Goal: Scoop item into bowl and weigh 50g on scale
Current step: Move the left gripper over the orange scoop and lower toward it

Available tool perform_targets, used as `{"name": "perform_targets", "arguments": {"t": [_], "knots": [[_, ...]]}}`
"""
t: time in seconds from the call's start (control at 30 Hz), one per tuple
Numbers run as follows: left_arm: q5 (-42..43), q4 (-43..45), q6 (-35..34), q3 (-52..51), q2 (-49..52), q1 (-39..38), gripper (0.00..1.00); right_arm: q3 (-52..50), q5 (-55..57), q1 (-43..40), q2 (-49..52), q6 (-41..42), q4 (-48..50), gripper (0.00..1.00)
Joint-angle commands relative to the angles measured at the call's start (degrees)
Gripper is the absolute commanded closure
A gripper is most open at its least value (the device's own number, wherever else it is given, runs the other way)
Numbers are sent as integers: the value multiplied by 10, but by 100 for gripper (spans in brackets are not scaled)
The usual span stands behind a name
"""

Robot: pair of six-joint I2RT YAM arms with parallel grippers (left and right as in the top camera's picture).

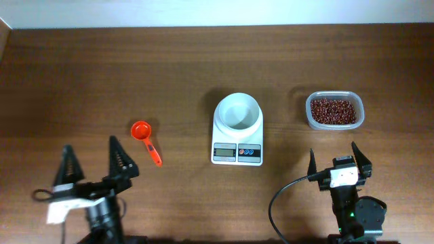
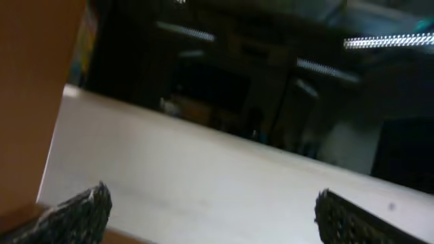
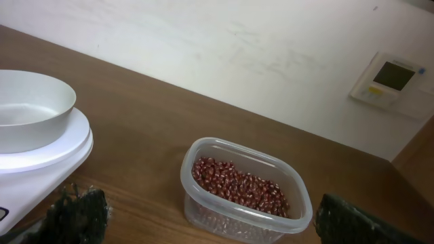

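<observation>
Dark reddish-brown beans (image 1: 333, 110) (image 3: 239, 184) fill a clear plastic container (image 1: 358, 115) (image 3: 196, 193) at the right of the table. The white bowl (image 1: 237, 111) (image 3: 27, 108) stands empty on the white scale (image 1: 237, 153) (image 3: 51, 154) in the middle. An orange scoop (image 1: 144, 137) lies left of the scale. My left gripper (image 1: 93, 159) (image 2: 210, 210) stands open at the front left, holding nothing and aimed past the table. My right gripper (image 1: 336, 157) (image 3: 210, 217) stands open just in front of the bean container, nothing between its fingers.
A pale wall runs behind the table's far edge, with a small wall panel (image 3: 390, 83) at the right. A black cable (image 1: 279, 203) loops beside the right arm.
</observation>
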Motion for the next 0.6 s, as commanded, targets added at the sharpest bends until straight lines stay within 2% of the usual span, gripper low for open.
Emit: {"name": "perform_targets", "arguments": {"t": [0.0, 0.07, 0.23, 0.37, 0.43, 0.57], "knots": [[49, -111, 33, 175, 93, 1, 1, -3, 5, 6, 0, 4, -3, 1], [84, -221, 39, 298, 191, 1, 1, -3, 5, 6, 0, 4, -3, 1], [171, -400, 55, 461, 382, 1, 1, -3, 5, 6, 0, 4, -3, 1], [271, -432, 55, 483, 482, 1, 1, -3, 5, 6, 0, 4, -3, 1], [346, -447, 55, 483, 535, 1, 1, -3, 5, 6, 0, 4, -3, 1], [351, -463, 55, 483, 602, 1, 1, -3, 5, 6, 0, 4, -3, 1]]}}
